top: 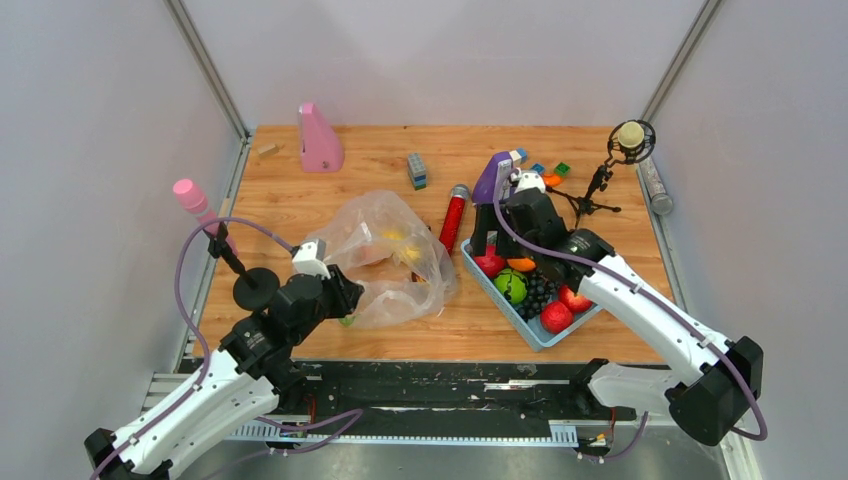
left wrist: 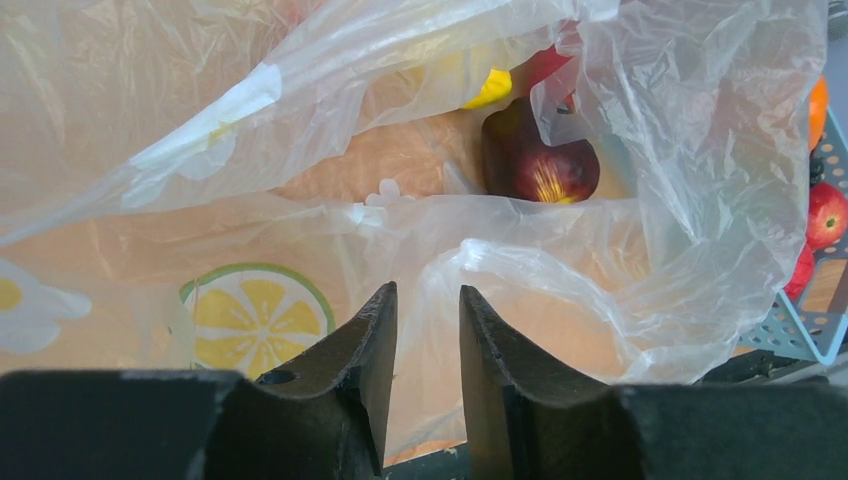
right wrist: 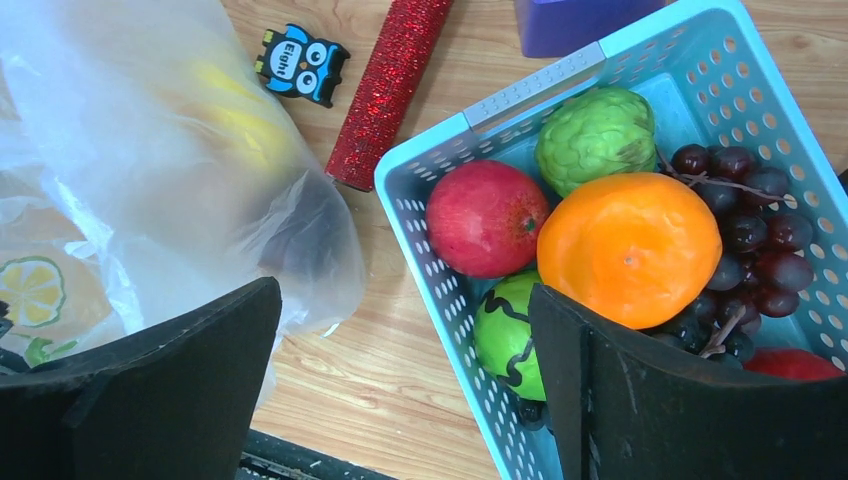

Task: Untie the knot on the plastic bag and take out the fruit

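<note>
The see-through plastic bag point(top: 390, 260) with lemon and flower prints lies mid-table, its mouth slack and open; no knot shows. Inside it are a yellow fruit point(left wrist: 490, 88) and a dark red one point(left wrist: 545, 165). My left gripper point(left wrist: 428, 295) is at the bag's near-left edge, its jaws a narrow gap apart with nothing held in it. My right gripper point(right wrist: 400, 300) is wide open and empty, above the left rim of the blue tray point(right wrist: 520, 85), beside the bag point(right wrist: 150, 170). An orange fruit point(right wrist: 628, 248) lies in the tray.
The tray also holds red apples point(right wrist: 487, 218), a green bumpy fruit point(right wrist: 597, 138), a green ball point(right wrist: 510, 335) and dark grapes point(right wrist: 760, 210). A red glitter cylinder point(top: 453, 218) lies between bag and tray. A pink block point(top: 320, 140), toy bricks point(top: 417, 170) and microphone stands point(top: 625, 150) stand behind.
</note>
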